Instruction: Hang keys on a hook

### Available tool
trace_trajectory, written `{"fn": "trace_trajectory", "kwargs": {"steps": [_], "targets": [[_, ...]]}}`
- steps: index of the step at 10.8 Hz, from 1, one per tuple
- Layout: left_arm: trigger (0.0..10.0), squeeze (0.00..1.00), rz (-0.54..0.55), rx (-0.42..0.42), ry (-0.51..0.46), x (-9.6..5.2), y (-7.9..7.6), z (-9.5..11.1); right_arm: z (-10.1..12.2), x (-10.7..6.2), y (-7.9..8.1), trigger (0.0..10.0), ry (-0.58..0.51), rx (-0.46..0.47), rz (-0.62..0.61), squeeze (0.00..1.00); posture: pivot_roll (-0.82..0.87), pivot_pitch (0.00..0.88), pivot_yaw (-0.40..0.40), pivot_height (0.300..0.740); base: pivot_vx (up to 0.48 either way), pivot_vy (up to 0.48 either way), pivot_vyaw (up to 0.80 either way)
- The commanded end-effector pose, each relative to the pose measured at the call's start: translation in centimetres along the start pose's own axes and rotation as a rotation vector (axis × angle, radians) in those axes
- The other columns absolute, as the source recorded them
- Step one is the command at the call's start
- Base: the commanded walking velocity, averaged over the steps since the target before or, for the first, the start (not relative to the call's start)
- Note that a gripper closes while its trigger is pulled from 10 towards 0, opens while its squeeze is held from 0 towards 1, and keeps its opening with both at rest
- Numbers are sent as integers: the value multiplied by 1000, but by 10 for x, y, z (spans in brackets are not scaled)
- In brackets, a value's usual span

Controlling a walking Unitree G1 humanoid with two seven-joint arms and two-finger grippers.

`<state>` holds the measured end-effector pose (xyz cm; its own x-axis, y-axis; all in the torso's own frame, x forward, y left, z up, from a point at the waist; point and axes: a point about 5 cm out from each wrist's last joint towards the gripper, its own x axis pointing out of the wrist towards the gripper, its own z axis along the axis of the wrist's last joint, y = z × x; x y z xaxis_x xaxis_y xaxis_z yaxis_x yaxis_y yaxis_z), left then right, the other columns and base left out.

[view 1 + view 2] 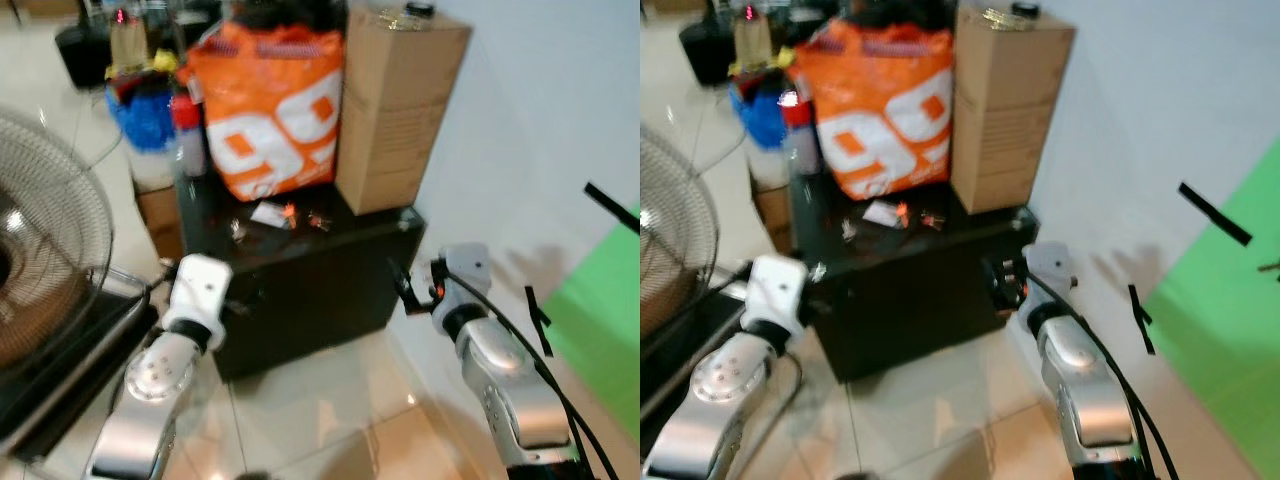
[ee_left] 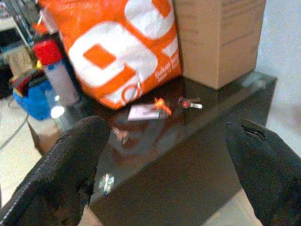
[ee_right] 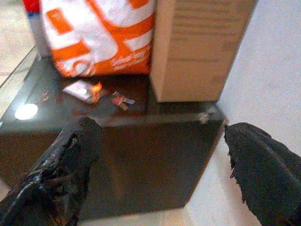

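A small bunch of keys (image 2: pixel 190 103) with a white tag (image 2: pixel 141 112) and an orange bit (image 2: pixel 161 104) lies on top of a low black cabinet (image 1: pixel 310 290), in front of an orange bag. My left gripper (image 2: pixel 169 132) is open at the cabinet's front left, below its top edge. At the front right corner, my right gripper (image 3: pixel 160 129) is also open, with nothing between its fingers. From the right wrist the keys (image 3: pixel 121 100) show beyond the fingers. Both grippers are well short of the keys (image 1: pixel 318 220).
An orange and white bag (image 1: pixel 270 110) and a tall cardboard box (image 1: pixel 400 110) stand at the cabinet's back. A red-capped spray can (image 1: pixel 188 135) is at its left. A floor fan (image 1: pixel 40 240) is at my left, with a white wall and a green sheet (image 1: pixel 610 330) on the right.
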<state>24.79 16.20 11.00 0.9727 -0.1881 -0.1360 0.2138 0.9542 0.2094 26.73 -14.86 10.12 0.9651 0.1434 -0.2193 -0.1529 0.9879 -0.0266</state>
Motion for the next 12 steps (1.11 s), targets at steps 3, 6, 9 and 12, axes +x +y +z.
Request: {"fn": "trace_trajectory", "kwargs": {"steps": [3,6,9,12], "targets": [[10000,0,-25,2,-17,4,-5,4,-6,0,-12,10000,38,21,-50,1000,3,0,-17,740,346,0,0],[10000,0,-21,-3,-20,7,-4,4,-4,1,-13,10000,33,11,-50,1000,2,0,-18,740,384,0,0],[10000,0,-29,-11,-26,8,-7,4,-4,2,-13,10000,32,3,-47,1000,1,0,-18,740,384,0,0],[10000,0,-32,-10,-29,8,-9,4,-3,3,-8,10000,32,-17,0,1000,5,0,-21,740,385,0,196]]}}
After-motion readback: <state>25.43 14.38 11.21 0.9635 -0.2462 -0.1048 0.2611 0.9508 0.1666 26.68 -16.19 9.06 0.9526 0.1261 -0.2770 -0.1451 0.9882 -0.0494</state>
